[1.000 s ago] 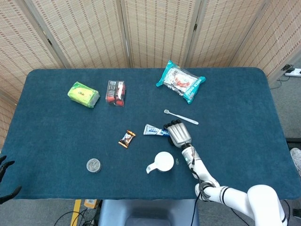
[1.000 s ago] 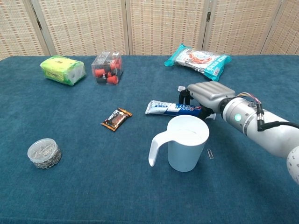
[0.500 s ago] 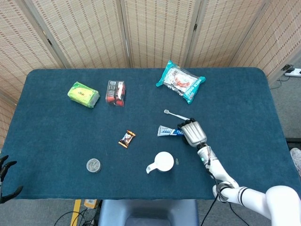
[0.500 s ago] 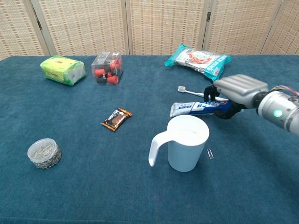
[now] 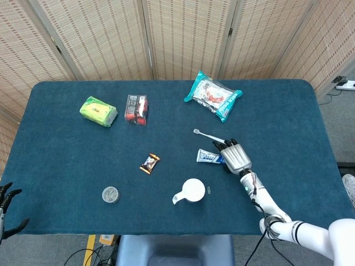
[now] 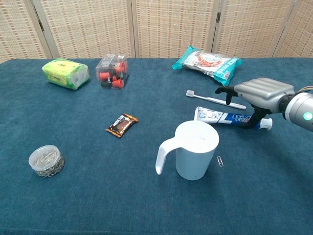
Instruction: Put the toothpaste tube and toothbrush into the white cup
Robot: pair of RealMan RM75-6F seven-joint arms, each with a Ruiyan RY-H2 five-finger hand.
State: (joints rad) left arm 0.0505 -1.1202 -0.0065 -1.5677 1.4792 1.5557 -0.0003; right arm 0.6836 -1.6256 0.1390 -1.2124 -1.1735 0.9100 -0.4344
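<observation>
1. Left robot hand point(image 5: 6, 195) showing at the worktop's point(image 6: 98, 196) left edge, fingers apart, grasping nothing.
2. White cup point(image 6: 194, 150) standing upright near the front.
3. Toothbrush point(image 6: 215, 99) lying behind the toothpaste tube point(image 6: 222, 117).
4. Right robot hand point(image 6: 259, 92) open over the tube's right end, tube lying nearly level.

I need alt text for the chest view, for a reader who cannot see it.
The right hand is open over a toothpaste tube just behind a white cup on a blue table. A toothbrush lies further back.
</observation>
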